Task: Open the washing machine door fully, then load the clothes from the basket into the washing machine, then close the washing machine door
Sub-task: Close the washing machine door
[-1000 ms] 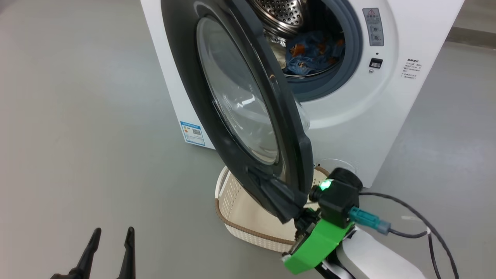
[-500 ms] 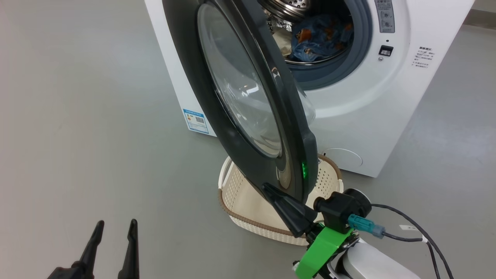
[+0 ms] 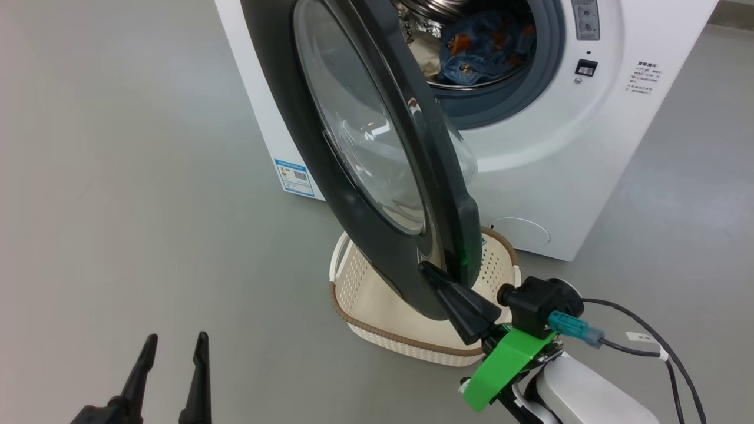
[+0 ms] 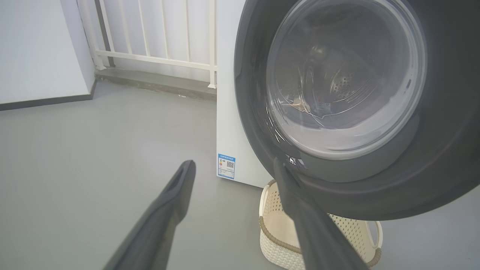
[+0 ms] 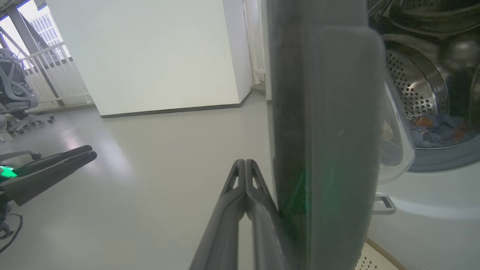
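Note:
The washing machine (image 3: 565,147) stands with its round black door (image 3: 353,147) swung partway out, edge-on in the right wrist view (image 5: 322,131). Blue printed clothes (image 3: 477,50) lie inside the steel drum (image 5: 412,86). The cream basket (image 3: 377,294) sits on the floor under the door, with no fabric showing in it. My right gripper (image 3: 429,271) is shut, its fingers (image 5: 245,180) pressed to the outer face of the door's lower rim. Low at the left, my left gripper (image 3: 174,344) is open and holds nothing, well apart from the door (image 4: 337,93).
A blue label sticker (image 4: 226,166) is on the machine's lower left front corner, and a round flap (image 3: 521,232) sits low on its front. White railings (image 4: 157,37) and a wall stand behind. An office chair (image 5: 15,97) is far off. Grey floor spreads to the left.
The head camera has shifted slightly. My right wrist has slid down and right in the view while the shut fingers stay on the door's lower rim. The left gripper is unchanged.

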{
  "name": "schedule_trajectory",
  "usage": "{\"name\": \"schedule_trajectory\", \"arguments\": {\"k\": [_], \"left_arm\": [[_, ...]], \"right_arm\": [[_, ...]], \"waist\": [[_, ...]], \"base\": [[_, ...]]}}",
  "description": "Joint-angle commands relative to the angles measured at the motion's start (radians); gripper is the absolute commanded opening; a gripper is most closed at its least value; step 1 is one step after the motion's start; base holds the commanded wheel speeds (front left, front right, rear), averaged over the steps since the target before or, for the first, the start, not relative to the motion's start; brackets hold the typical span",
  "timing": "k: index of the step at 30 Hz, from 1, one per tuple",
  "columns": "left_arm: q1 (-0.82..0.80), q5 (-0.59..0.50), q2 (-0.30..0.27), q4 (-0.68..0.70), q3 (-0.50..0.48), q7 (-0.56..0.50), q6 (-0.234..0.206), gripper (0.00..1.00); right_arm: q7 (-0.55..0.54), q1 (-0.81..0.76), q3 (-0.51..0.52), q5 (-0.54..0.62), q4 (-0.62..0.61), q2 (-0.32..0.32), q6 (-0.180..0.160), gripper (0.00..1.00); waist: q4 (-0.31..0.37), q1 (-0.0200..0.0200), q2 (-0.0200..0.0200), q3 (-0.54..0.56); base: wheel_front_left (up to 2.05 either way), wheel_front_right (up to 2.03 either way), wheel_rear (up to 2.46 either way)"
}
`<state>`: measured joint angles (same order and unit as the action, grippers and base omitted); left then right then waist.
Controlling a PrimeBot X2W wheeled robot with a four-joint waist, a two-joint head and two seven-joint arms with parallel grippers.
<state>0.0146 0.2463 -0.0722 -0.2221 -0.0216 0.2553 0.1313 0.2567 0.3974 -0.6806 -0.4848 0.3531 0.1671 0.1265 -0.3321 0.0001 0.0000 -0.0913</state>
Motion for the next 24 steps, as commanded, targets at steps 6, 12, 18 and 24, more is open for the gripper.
{"name": "schedule_trajectory", "arguments": {"k": [6, 12, 18, 24], "left_arm": [[-0.049, 0.004, -0.005, 0.035, -0.037, 0.006, -0.001, 1.0], [-0.053, 0.001, -0.006, 0.041, -0.031, 0.006, -0.001, 1.0], [-0.071, 0.001, -0.004, 0.048, -0.02, 0.006, -0.001, 1.0], [-0.094, 0.001, 0.0, 0.056, -0.003, 0.006, -0.001, 1.0]], "right_arm": [[0.005, -0.001, 0.028, 0.013, -0.025, 0.003, 0.004, 0.0], [0.005, -0.003, 0.067, 0.021, -0.029, 0.008, 0.004, 0.0], [0.005, 0.013, 0.122, 0.035, -0.034, 0.019, 0.004, 0.0], [0.005, 0.041, 0.18, 0.048, -0.04, 0.032, 0.004, 0.0]], "waist": [[0.011, -0.0001, 0.0, -0.01], [0.021, -0.0001, 0.0, -0.02], [0.024, -0.0001, 0.0, -0.048], [0.028, -0.0001, 0.0, -0.081]], "base": [[0.0, 0.0, 0.0], [0.0, 0.0, 0.0], [0.0, 0.0, 0.0], [0.0, 0.0, 0.0]]}}
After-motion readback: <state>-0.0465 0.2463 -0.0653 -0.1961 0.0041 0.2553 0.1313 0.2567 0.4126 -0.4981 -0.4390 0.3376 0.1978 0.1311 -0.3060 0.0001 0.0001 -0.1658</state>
